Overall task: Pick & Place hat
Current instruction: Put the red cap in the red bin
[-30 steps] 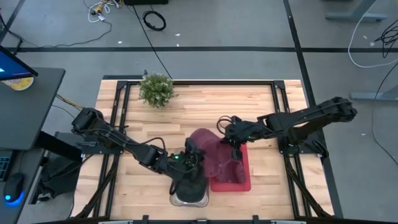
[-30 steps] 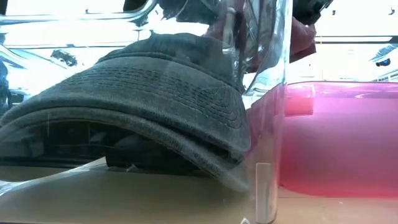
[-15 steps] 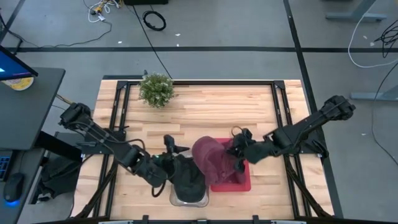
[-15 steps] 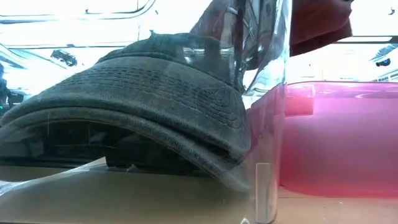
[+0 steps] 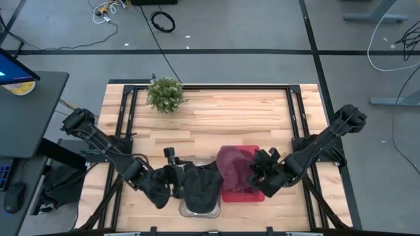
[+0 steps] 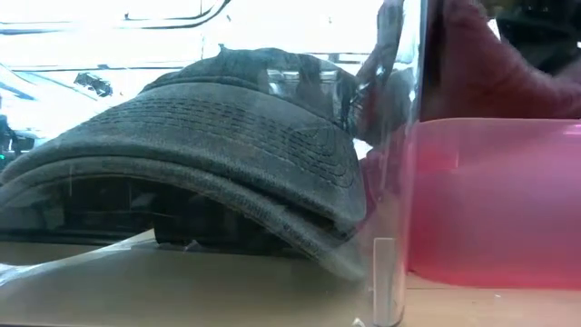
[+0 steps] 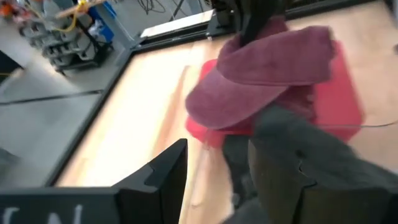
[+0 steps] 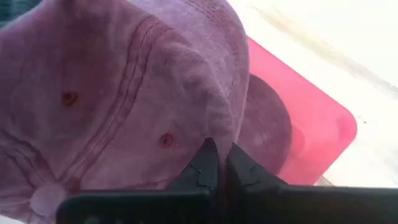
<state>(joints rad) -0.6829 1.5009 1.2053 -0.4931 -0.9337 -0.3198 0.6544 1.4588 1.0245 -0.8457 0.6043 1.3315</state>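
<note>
Your right gripper [image 8: 217, 163] has its fingers pinching the maroon hat [image 5: 234, 167] over the pink tray [image 5: 257, 194]. Left gripper [image 7: 214, 180] sits spread beside the dark hat [image 5: 201, 188] in the clear bin [image 5: 200, 211].

Wooden table [image 5: 216, 115], black-framed. Potted green plant [image 5: 165, 94] on its far left area. Off the table's left edge: dark desk [image 5: 29, 111] with a monitor corner [image 5: 12, 67]. Coiled black cable [image 5: 163, 21] on grey floor beyond the plant.

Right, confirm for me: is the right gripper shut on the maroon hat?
Yes, the right gripper has its fingers pinched together on the maroon hat over the red bin.
</note>
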